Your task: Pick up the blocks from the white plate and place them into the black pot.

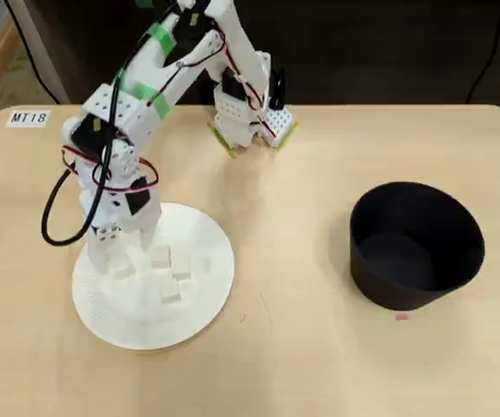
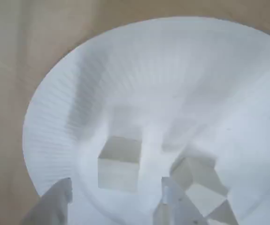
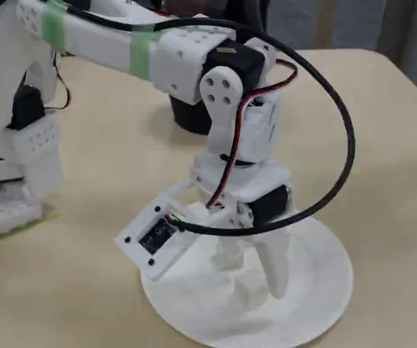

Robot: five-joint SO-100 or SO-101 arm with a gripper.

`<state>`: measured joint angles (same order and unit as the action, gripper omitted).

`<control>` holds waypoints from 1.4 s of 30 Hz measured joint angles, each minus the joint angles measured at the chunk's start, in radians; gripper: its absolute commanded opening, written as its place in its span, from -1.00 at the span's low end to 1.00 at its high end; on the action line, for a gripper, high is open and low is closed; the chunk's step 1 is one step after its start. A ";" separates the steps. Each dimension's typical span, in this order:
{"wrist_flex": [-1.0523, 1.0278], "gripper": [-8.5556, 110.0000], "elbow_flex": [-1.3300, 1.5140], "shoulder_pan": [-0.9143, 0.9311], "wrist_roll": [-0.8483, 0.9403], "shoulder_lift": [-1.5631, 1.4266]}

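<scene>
ridged round white plate [image 1: 210, 287] | pale cubes [image 2: 119, 164] | matt black pot [image 1: 416, 248]

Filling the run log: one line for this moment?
phase: reaching | claw: open, over round white plate | small white cubes: on plate | matt black pot: no cubes visible

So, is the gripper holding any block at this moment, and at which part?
Nothing is held. In the wrist view the gripper is open over the white plate, with one block between the fingertips, not clamped.
</scene>
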<state>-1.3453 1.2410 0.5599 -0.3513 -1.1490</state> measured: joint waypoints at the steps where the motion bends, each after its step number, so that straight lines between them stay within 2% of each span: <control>1: 0.003 -0.42 -0.015 0.000 0.003 0.017; 13: 0.003 -0.58 -0.149 0.000 -0.005 0.141; 20: 0.002 -0.90 -0.149 0.006 -0.009 0.149; 32: 0.006 -0.90 -0.245 -0.012 0.012 0.150; 42: 0.032 -0.90 -0.258 -0.275 0.178 -0.167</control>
<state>-1.3131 0.9833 0.2853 -0.1733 -1.3162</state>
